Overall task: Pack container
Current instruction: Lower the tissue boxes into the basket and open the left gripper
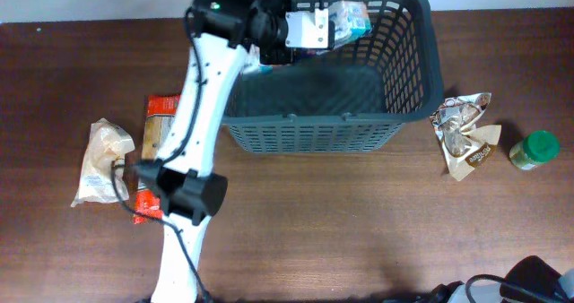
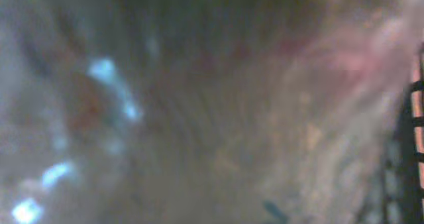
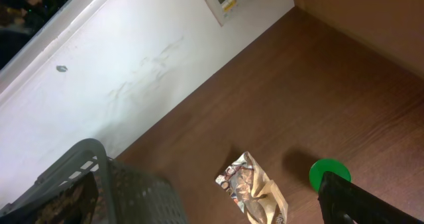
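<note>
Left gripper [image 1: 330,27] grasps one clear packet [image 1: 352,18] above one container [image 1: 421,61]. Right gripper [image 3: 351,201] open and empty, one green-lidded jar [image 3: 328,172] just beside.

A: What premises do we record?
B: We record a robotics test room: white jointed robot arm [image 1: 202,97] at a dark brown wooden table [image 1: 72,70], scuffed plain white wall [image 3: 132,71] behind.
</note>
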Controlling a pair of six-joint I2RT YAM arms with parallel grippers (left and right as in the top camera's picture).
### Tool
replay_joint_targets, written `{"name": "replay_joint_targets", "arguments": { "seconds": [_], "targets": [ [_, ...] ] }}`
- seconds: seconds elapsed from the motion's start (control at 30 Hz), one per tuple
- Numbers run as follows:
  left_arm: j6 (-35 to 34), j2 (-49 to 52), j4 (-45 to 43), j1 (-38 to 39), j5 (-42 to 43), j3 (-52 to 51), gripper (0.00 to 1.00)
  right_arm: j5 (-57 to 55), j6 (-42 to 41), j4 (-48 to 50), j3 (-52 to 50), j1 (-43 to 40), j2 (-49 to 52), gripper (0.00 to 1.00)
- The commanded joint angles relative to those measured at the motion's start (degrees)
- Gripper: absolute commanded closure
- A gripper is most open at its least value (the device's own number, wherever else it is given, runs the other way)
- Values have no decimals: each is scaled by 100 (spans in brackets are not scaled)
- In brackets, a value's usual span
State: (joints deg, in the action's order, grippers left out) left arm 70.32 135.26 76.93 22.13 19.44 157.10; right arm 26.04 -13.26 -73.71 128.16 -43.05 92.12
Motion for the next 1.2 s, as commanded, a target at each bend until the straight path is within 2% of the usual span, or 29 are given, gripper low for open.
{"name": "replay_joint_targets", "arguments": {
  "seconds": [0.0, 0.27, 0.47, 0.5, 0.53, 0.6, 0.63, 0.83, 1.03, 1.1, 1.17],
  "targets": [
    [-509, 203, -225, 103, -437, 37, 98, 9, 31, -4, 37, -11, 35, 1],
    [-669, 835, -393, 398, -1427, 37, 98, 9, 31, -4, 37, -11, 35, 1],
    [-785, 1178, -684, 535, -1506, 37, 98, 9, 31, -4, 37, -11, 35, 1],
    [-896, 1198, -739, 535, -1499, 37, 92, 9, 31, -4, 37, -11, 35, 1],
    [-1023, 1209, -780, 535, -1497, 28, 72, 9, 31, -4, 37, -11, 35, 1],
    [-1309, 1204, -824, 535, -1499, 26, 16, 9, 31, -4, 37, -11, 35, 1],
    [-1412, 1185, -828, 535, -1502, 31, 1, 9, 31, -4, 37, -11, 35, 1],
    [-2833, 496, -531, 522, -1694, 118, 1, 9, 31, -4, 37, -11, 35, 1],
    [-3276, -898, 435, 446, -1805, 450, 1, 9, 31, -4, 37, -11, 35, 1],
    [-3939, -1314, 494, 348, -1971, 448, 1, 9, 31, -4, 37, -11, 35, 1],
    [-4951, -1784, 579, 87, -2135, 448, 1, 9, 31, -4, 37, -11, 35, 1]
  ]
}}
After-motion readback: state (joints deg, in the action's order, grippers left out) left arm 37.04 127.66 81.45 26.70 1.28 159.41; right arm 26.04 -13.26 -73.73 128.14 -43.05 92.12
